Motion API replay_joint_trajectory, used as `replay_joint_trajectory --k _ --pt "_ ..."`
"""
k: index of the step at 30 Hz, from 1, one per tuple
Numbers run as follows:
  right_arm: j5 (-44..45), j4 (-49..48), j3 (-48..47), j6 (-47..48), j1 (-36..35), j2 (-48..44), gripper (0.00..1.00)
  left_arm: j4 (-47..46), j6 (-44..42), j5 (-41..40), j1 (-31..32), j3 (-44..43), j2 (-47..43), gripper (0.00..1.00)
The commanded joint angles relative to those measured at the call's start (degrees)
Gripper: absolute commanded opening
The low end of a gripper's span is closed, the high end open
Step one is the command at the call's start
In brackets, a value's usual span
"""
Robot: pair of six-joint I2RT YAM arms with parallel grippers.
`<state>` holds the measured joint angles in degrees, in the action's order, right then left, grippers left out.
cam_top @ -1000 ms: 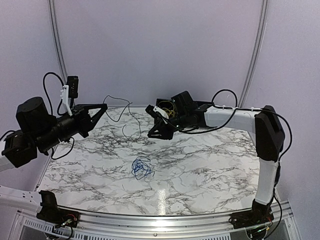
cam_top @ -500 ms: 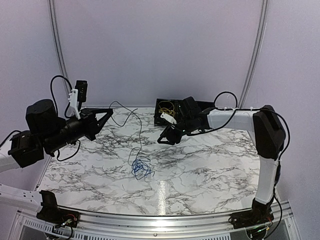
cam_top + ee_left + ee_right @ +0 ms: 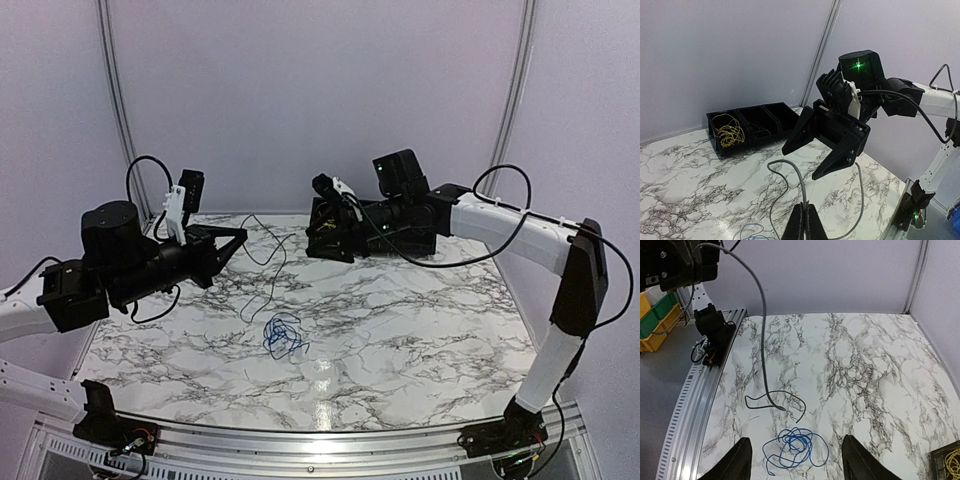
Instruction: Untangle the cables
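Pinching black cable [image 3: 763, 340] tight in left gripper [image 3: 804, 220] left of bin [image 3: 747, 144], likely lifting it clear of blue cable [image 3: 795, 447] in front; right gripper [image 3: 825, 150] wide, empty, at bin, yellow cable [image 3: 729, 132] inside.

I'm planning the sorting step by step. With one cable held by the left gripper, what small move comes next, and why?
Probably close the right gripper on the black cable, so the left can let go. The left gripper is shut on it, its tail trailing on the table apart from the blue cable; the right gripper is open and empty.
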<state>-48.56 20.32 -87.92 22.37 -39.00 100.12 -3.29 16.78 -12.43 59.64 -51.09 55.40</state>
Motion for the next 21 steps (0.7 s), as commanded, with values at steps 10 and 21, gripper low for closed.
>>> replay_joint_trajectory --k 10,21 --pt "3.09 1.03 -3.66 -0.55 -5.52 2.87 0.44 -2.46 1.37 1.83 0.24 0.48 -0.87 0.0" --pt "4.44 0.93 -4.13 -2.03 -1.79 0.42 0.0 -1.84 1.58 -1.79 0.22 3.03 -0.66 0.13"
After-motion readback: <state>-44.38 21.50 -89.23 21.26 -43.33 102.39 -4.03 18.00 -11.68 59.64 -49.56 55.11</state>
